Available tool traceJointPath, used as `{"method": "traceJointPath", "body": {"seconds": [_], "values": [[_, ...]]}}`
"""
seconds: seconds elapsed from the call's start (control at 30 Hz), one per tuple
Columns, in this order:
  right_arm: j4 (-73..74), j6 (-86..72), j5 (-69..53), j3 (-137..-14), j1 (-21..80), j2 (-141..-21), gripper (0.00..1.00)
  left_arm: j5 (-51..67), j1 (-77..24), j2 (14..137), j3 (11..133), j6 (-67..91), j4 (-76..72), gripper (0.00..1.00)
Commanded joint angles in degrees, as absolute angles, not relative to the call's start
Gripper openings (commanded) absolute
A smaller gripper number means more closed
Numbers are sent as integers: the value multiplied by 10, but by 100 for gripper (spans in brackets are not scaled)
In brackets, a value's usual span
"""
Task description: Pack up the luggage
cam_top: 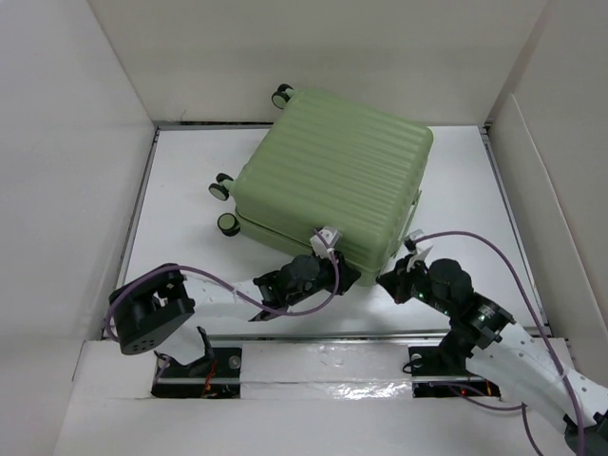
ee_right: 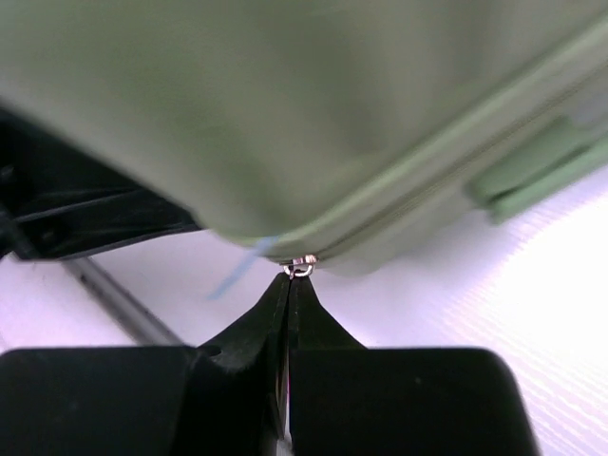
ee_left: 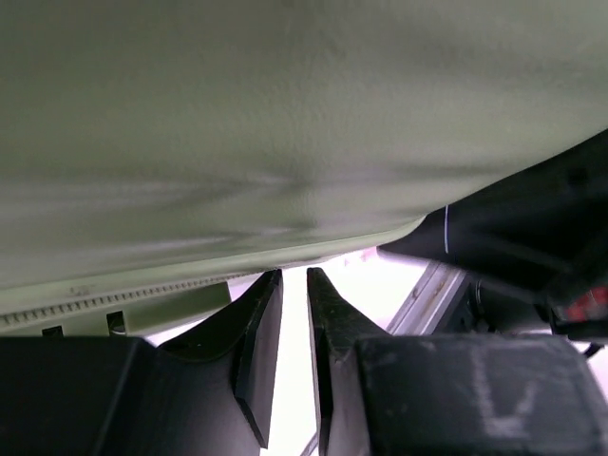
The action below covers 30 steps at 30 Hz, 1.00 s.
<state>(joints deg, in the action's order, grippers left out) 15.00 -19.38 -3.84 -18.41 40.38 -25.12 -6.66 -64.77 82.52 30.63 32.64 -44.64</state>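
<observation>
The pale green ribbed luggage (cam_top: 332,176) lies closed and flat, skewed, wheels pointing left.

No writing, brand, number or sign can be read in any of the three views. The suitcase (cam_top: 332,176) shows only a plain ribbed shell in the overhead view. A small red patch (ee_left: 584,304) at the right edge of the left wrist view is too blurred to read.
</observation>
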Motion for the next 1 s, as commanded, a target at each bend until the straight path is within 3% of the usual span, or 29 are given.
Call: {"method": "traceJointPath", "body": {"seconds": [0.0,0.1,0.23,0.37,0.4,0.43,0.47,0.53,0.6,0.7,0.8,0.97], "values": [[209,-176,-130,-265,469,-274,0,-109,-633,857,373,325,-504,14],[193,-191,-140,-296,541,-300,0,-101,-633,884,403,325,-509,14],[43,-229,-107,-290,641,-372,0,-96,-633,912,431,334,-518,13],[-28,-266,59,-304,748,-444,0,-90,-633,905,426,348,-508,17],[-21,-276,149,-306,765,-446,0,-92,-633,878,400,352,-505,21],[-14,-285,185,-302,779,-437,0,-93,-633,858,383,356,-495,40],[-12,-300,218,-289,800,-429,0,-95,-633,837,364,358,-486,48],[-24,-314,265,-268,806,-404,0,-102,-627,757,318,367,-431,61],[-28,-329,271,-242,806,-393,0,-114,-620,659,279,372,-388,65],[-25,-333,268,-234,806,-395,0,-153,-571,527,258,404,-290,70],[-35,-328,266,-237,806,-417,0,-139,-456,446,255,447,-246,72],[-47,-320,268,-243,806,-449,0,-105,-237,433,276,497,-250,78]]}}
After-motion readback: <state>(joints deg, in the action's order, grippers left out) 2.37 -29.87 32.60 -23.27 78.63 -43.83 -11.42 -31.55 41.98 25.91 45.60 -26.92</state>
